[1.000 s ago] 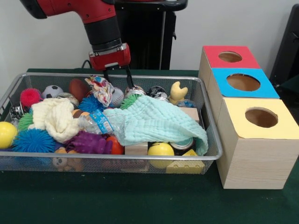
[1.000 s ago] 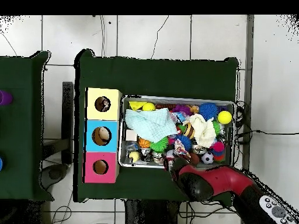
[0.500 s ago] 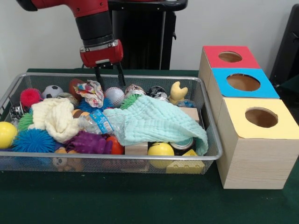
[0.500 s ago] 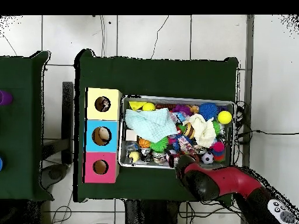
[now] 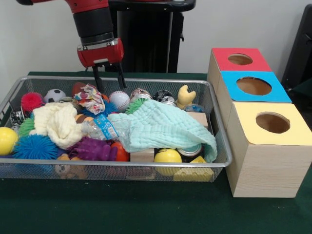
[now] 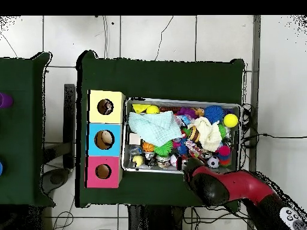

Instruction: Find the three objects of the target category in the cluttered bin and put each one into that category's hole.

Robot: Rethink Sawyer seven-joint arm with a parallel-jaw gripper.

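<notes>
Pincer [image 5: 109,80] higher, patterned cloth [image 5: 90,99] not held.

Bin [image 5: 222,161] packed throughout; no bare floor. Mint cloth [image 5: 163,127] blankets the 3 o'clock half. Holes in red [image 5: 240,59], blue [image 5: 254,86], yellow box [image 5: 273,122] unobstructed from above.

Dark green cloth [image 5: 146,209] covers the desk. A second green-covered desk [image 6: 21,129] sits off to the side with a purple thing [image 6: 5,100] at its edge, white floor tiles [image 6: 150,36] and cables [image 6: 273,135] around.
</notes>
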